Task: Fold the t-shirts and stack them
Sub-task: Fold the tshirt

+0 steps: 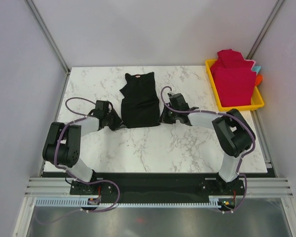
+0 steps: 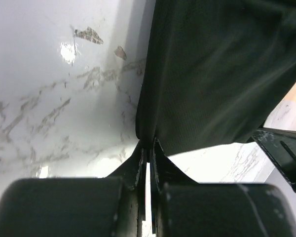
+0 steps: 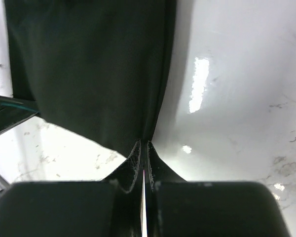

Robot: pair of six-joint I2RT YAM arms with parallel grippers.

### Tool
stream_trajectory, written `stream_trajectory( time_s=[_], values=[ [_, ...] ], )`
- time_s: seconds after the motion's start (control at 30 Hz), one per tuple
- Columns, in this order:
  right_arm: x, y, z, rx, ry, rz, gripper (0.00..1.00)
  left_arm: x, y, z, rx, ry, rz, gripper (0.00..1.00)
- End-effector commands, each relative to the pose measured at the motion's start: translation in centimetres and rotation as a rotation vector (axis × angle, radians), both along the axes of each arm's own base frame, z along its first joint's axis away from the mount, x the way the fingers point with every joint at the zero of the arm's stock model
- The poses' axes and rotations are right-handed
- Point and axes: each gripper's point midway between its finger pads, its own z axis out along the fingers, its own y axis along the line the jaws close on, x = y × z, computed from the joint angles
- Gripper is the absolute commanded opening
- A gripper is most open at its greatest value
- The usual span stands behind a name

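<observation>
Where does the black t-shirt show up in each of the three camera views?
Top external: the black t-shirt sits mid-table, between the two arms.
Left wrist: the shirt fills the upper right, its edge pinched in the left gripper.
Right wrist: the shirt fills the upper left, its edge pinched in the right gripper.
Shared landmark: the white marble table, visible beside the shirt in all three views.
</observation>
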Motion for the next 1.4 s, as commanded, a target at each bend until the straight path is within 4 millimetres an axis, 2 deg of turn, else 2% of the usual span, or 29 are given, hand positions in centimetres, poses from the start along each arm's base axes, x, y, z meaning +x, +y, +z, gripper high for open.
stream_trajectory(
  time_s=[0.0, 0.03, 0.07, 0.1, 0.17, 0.3, 0.37, 0.4, 0.47, 0.5, 0.53, 0.6, 0.67, 0.7, 0.73, 0.77, 0.97, 1.07, 1.23, 1.33, 1.37],
  values=[
    [1.0, 1.9, 7.4, 0.118, -0.16, 0.073, 0.0, 1.1, 0.2, 5.5, 0.029, -0.157, -0.037, 0.02],
    [1.0, 1.9, 8.3, 0.119, -0.191, 0.084, 0.0, 1.0, 0.1, 6.6, 0.025, -0.188, -0.039, 0.02],
    [1.2, 1.4, 10.8, 0.13, -0.251, 0.068, 0.0, 0.8, 0.1, 7.4, 0.026, -0.213, -0.038, 0.02],
    [0.8, 0.8, 11.0, 0.118, -0.266, 0.058, 0.0, 0.5, 0.4, 8.8, 0.029, -0.257, -0.027, 0.02],
    [0.5, -0.1, 12.4, 0.111, -0.309, 0.031, 0.0, -0.3, 0.5, 9.0, 0.029, -0.258, -0.029, 0.02],
    [-1.5, 0.0, 9.8, 0.136, -0.201, 0.043, 0.0, -2.7, -0.4, 8.2, -0.029, -0.208, -0.082, 0.02],
    [-2.2, 0.1, 9.5, 0.158, -0.174, 0.044, 0.0, -3.5, -0.5, 8.5, -0.04, -0.22, -0.093, 0.02],
    [-2.8, 0.0, 9.2, 0.173, -0.165, 0.047, 0.0, -4.4, -0.4, 8.0, -0.039, -0.204, -0.099, 0.02],
    [-3.6, -0.2, 10.4, 0.186, -0.188, 0.049, 0.0, -5.3, -0.3, 9.0, -0.037, -0.237, -0.112, 0.02],
    [-4.3, -0.4, 10.2, 0.178, -0.178, 0.055, 0.0, -6.3, -0.3, 8.7, -0.044, -0.221, -0.123, 0.02],
    [-4.7, -0.6, 11.1, 0.185, -0.193, 0.056, 0.0, -6.9, -0.4, 8.8, -0.046, -0.222, -0.136, 0.02],
    [-6.3, -1.0, 10.3, 0.164, -0.167, 0.066, 0.0, -8.1, -0.7, 10.1, -0.07, -0.257, -0.163, 0.02],
    [-7.3, -1.5, 11.3, 0.177, -0.188, 0.068, 0.0, -9.5, -1.1, 11.3, -0.085, -0.28, -0.189, 0.02],
    [-8.0, -1.9, 10.6, 0.17, -0.177, 0.068, 0.0, -10.0, -1.3, 11.6, -0.093, -0.285, -0.199, 0.02],
    [-8.4, -2.2, 11.6, 0.185, -0.205, 0.065, 0.0, -10.5, -1.5, 11.8, -0.101, -0.277, -0.205, 0.02],
    [-9.2, -2.7, 10.9, 0.175, -0.188, 0.066, 0.0, -10.9, -1.9, 12.3, -0.117, -0.289, -0.224, 0.02],
    [-11.7, -3.9, 11.8, 0.187, -0.197, 0.07, 0.0, -12.1, -3.0, 12.6, -0.143, -0.272, -0.268, 0.02],
    [-12.1, -4.2, 12.5, 0.193, -0.215, 0.072, 0.0, -12.1, -3.1, 12.9, -0.139, -0.282, -0.272, 0.02],
    [-12.0, -4.6, 12.6, 0.17, -0.215, 0.059, 0.0, -12.0, -3.5, 13.4, -0.147, -0.287, -0.284, 0.02],
    [-11.1, -4.5, 13.3, 0.16, -0.236, 0.039, 0.0, -11.4, -3.7, 14.0, -0.143, -0.285, -0.283, 0.02],
    [-10.5, -4.3, 14.4, 0.161, -0.256, 0.032, 0.0, -10.8, -3.8, 14.4, -0.14, -0.283, -0.279, 0.02]
  ],
)
